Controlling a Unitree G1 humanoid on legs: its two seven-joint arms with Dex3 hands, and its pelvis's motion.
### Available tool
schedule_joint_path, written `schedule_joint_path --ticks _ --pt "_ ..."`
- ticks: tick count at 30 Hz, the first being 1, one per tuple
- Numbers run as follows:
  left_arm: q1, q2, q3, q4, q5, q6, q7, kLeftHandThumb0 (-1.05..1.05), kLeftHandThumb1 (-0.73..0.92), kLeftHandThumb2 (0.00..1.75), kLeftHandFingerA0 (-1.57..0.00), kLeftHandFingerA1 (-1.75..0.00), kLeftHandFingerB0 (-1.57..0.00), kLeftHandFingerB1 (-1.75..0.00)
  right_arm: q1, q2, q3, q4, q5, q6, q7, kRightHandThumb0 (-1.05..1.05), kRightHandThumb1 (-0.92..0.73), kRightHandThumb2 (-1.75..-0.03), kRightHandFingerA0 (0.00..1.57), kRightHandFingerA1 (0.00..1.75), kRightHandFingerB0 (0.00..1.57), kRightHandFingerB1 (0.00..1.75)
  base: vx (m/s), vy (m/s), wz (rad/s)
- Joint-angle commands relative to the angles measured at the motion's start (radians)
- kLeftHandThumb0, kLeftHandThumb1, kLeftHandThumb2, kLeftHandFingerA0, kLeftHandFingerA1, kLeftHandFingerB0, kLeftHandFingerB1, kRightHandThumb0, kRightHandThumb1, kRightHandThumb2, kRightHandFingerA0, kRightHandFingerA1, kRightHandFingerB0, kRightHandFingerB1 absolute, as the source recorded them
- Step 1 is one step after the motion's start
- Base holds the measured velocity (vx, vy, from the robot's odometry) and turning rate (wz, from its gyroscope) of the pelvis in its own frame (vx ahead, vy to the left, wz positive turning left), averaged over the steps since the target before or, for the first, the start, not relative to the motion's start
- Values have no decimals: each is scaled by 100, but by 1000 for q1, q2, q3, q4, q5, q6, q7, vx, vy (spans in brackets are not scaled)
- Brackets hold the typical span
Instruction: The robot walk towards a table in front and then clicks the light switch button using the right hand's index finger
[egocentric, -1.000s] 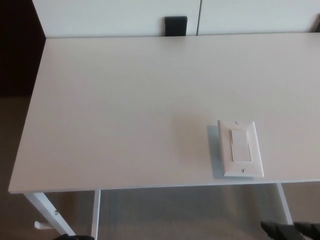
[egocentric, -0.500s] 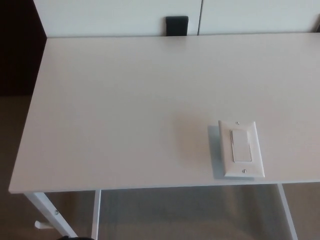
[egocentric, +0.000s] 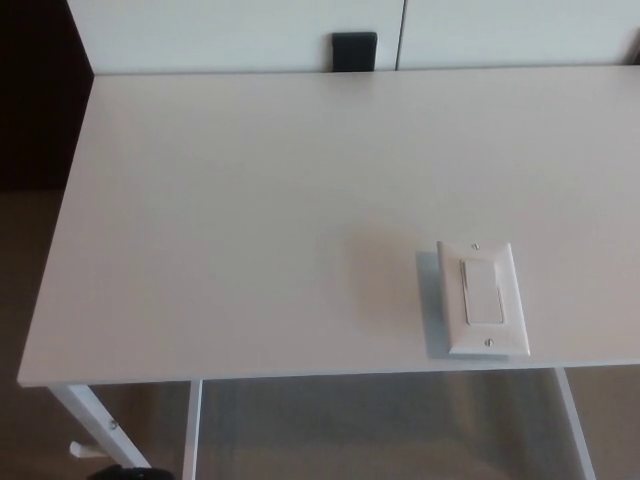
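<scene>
Light switch (egocentric: 483, 297) flat on table (egocentric: 240, 220)

White table (egocentric: 250, 200), brown floor (egocentric: 30, 430)

There are no words, numbers or signs to read anywhere here. The white light switch plate (egocentric: 483, 297) at about four o'clock on the white table (egocentric: 250, 220) is blank, and the small black thing (egocentric: 354, 51) at twelve o'clock shows no writing either.

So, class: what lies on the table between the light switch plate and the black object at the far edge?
Nothing: in the head view, only bare white table separates the light switch plate from the black object.
</scene>
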Motion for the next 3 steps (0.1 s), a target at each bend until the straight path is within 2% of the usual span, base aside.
schedule_joint_path --ticks 1,3 --pt "-10 14 3 21 19 -24 17 -67 30 89 -24 -111 -21 -84 -7 -30 16 5 44 -19 -11 -50 -48 -54 1 63 11 50 0 0 0" --pt "-12 15 1 23 23 -26 20 -67 30 89 -24 -111 -21 -84 -8 -31 19 4 43 -17 -13 -50 -48 -54 1 63 11 50 0 0 0"
